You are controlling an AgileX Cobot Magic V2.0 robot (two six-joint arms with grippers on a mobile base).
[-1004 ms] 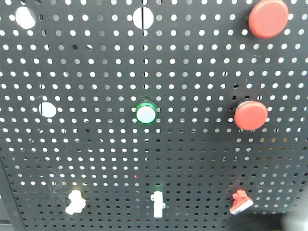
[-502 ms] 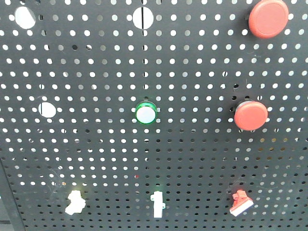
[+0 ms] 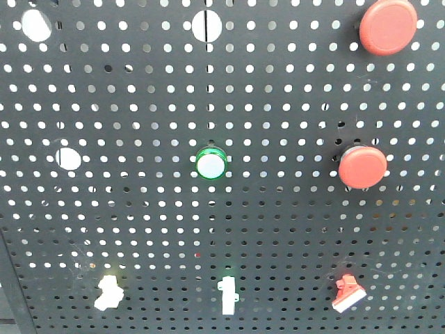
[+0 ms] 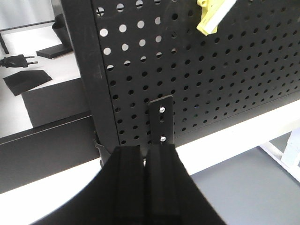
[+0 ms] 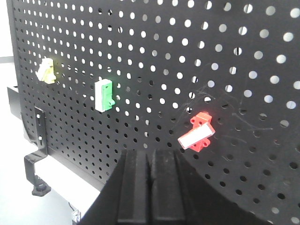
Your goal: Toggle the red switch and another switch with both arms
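The red switch (image 3: pixel 347 293) (image 5: pixel 198 132), small with a white-faced lever tilted askew, sits on the black pegboard (image 3: pixel 278 229), well right of the green switch (image 3: pixel 227 295) (image 5: pixel 104 95).

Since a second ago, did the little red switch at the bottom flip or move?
No. In the front view the red switch sits in the same spot below the lower round red button, tilted the same way.

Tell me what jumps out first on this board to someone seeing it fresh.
Two big round red buttons on the black pegboard's right side, and a green-ringed button at its centre. Along the bottom sit three small switches: yellow, green and the red switch. Both claws, left and right, are shut, short of the board.
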